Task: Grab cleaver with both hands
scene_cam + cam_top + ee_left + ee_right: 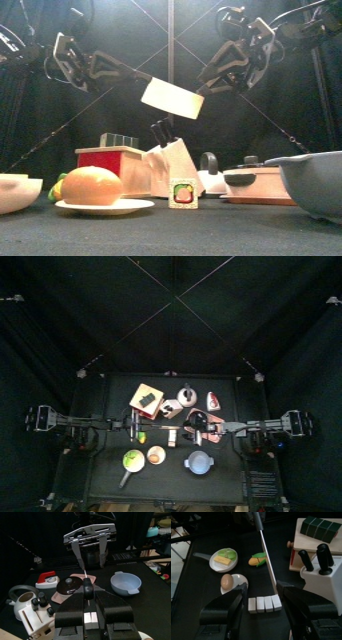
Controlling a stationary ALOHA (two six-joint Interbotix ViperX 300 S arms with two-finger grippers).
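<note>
The cleaver [171, 97] hangs in the air above the middle of the table, its pale blade flat towards the front view. In the left wrist view my left gripper [87, 596] is shut on its black handle [87, 587]. Across from it my right gripper [91, 562] hangs with its two fingers apart on either side of the blade's far end. In the right wrist view the cleaver [265, 554] shows edge-on as a thin line that runs in between the wide-apart jaws of the right gripper [264, 593].
Below the cleaver stand a white knife block [168, 165], a red-and-white box [107, 160], a kettle [210, 168], a pink pan [254, 182], a grey bowl [314, 185], a plate with a brown egg [94, 190] and a small carton [183, 193].
</note>
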